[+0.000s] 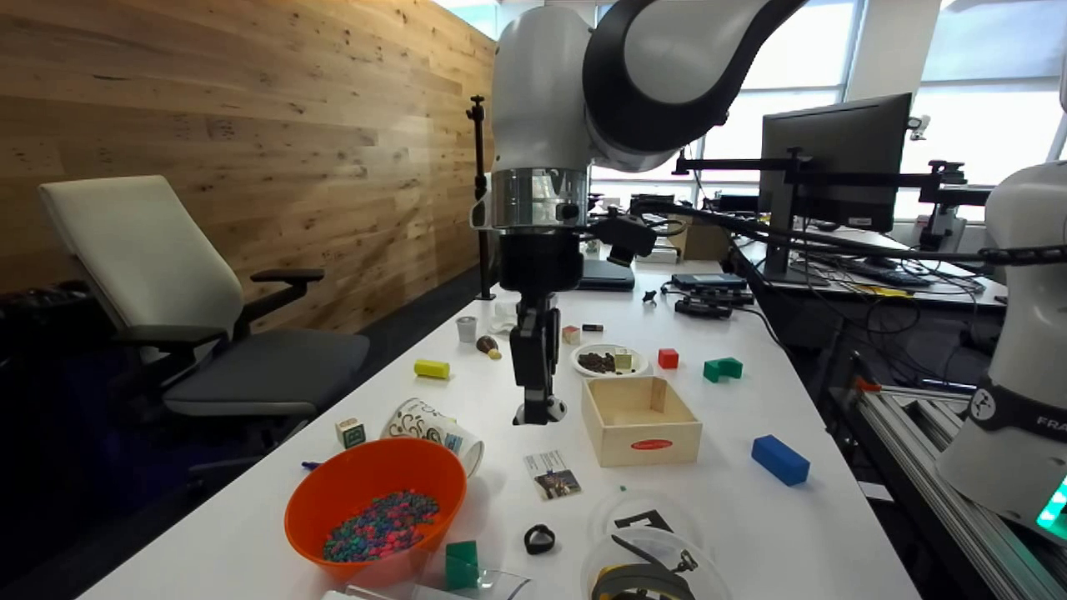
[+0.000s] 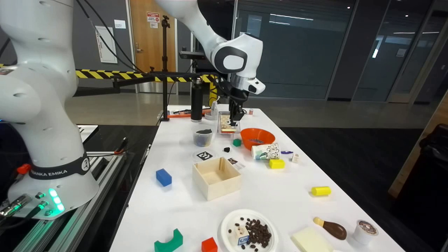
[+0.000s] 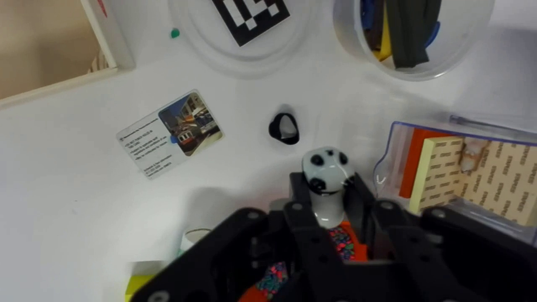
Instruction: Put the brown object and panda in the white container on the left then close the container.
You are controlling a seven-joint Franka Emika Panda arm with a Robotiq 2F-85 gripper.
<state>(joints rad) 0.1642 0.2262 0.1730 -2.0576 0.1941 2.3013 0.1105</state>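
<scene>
My gripper (image 3: 328, 191) is shut on a white panda figure with black spots (image 3: 326, 167), held in the air between the fingertips. In both exterior views the gripper (image 1: 538, 404) (image 2: 236, 120) is above the table with the panda (image 1: 557, 409) (image 2: 229, 123). A round translucent container (image 3: 419, 76) stands open at the wrist view's upper right; it also shows in both exterior views (image 1: 711, 575) (image 2: 202, 140). It holds a dark olive-brown piece (image 3: 411, 33) and yellow and blue things. Its apparent clear lid (image 3: 247, 67), with a black-and-white marker, lies beside it. I cannot tell which thing is the brown object.
An orange bowl of coloured bits (image 1: 317, 508) stands below the gripper. A clear box with tan blocks (image 3: 482, 180) is right in the wrist view. A wooden box (image 1: 642, 450), card (image 3: 172, 134), black ring-like thing (image 3: 284, 128), patterned cup (image 2: 266, 152) and blue block (image 2: 163, 177) lie around.
</scene>
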